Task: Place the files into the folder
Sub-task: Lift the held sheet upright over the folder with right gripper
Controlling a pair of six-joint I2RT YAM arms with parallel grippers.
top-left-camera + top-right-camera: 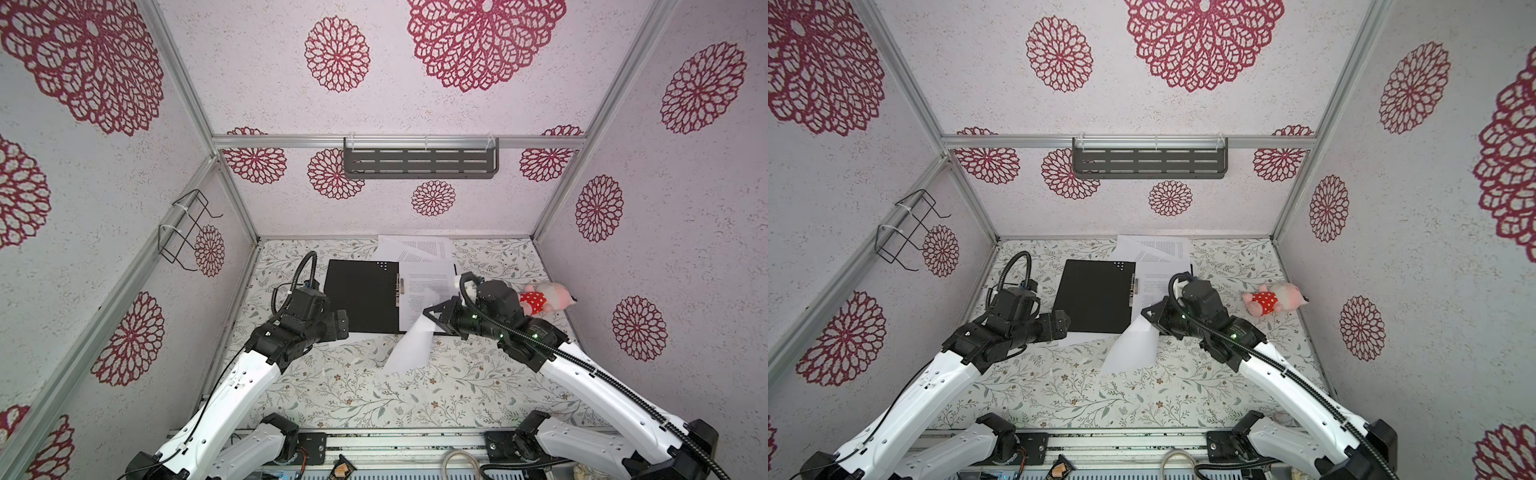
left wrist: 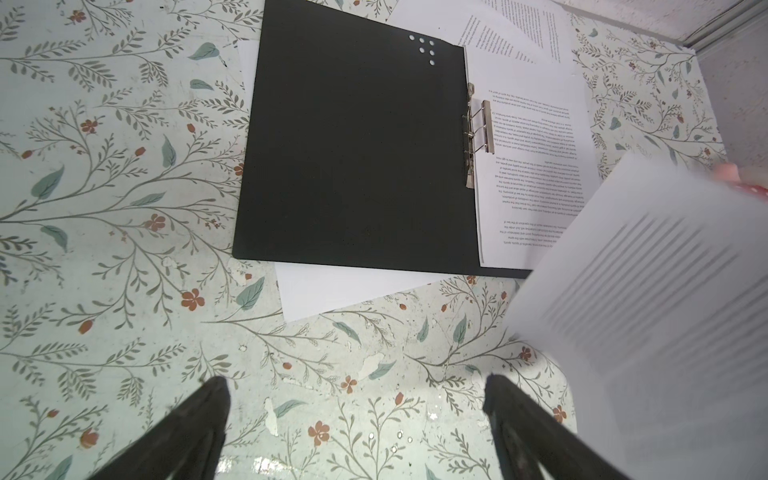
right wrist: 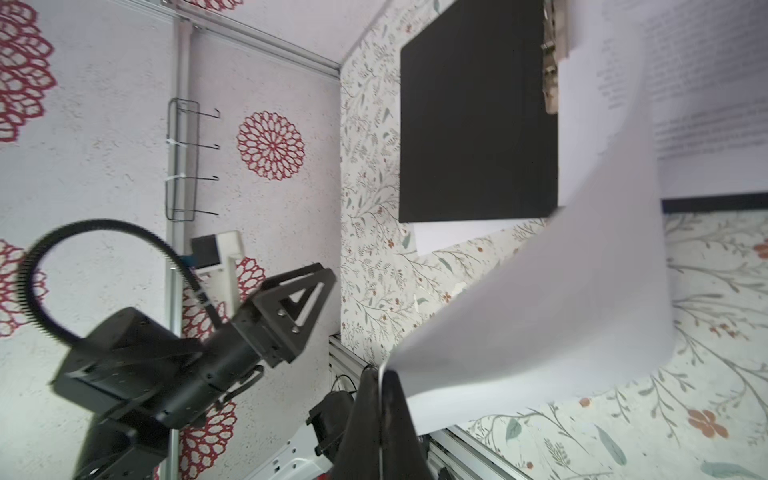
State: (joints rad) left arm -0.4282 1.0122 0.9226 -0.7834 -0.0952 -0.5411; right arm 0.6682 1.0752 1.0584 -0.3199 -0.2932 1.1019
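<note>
Open folder lies flat on the floral tabletop, centre of frame in both top views, black inside facing up, metal spine clip along its middle. We log one printed sheet lying on the folder's right half, its edge at the clip. Several loose pages sit just above the folder in the frame, against the back wall, overlapping each other. Their lower edges look tucked behind the folder. A blank-side sheet pokes out from under the folder's lower edge, toward its lower left in a top view. Right gripper sits right of centre and is clenched on a corner of the pinched page, jaws pressed together with only paper between them. That page droops from the grip down-frame, past the folder's lower edge near its middle and over bare tabletop; we cannot tell whether its free end touches the surface. It is blurred in the left wrist view, print lines smeared. Left gripper is released, jaws spread wide, nothing between them, hovering over the tabletop just beside the folder's lower left corner. Pink plush toy in a red dotted outfit lies at the right of frame, near the side wall, apart from the papers.
</note>
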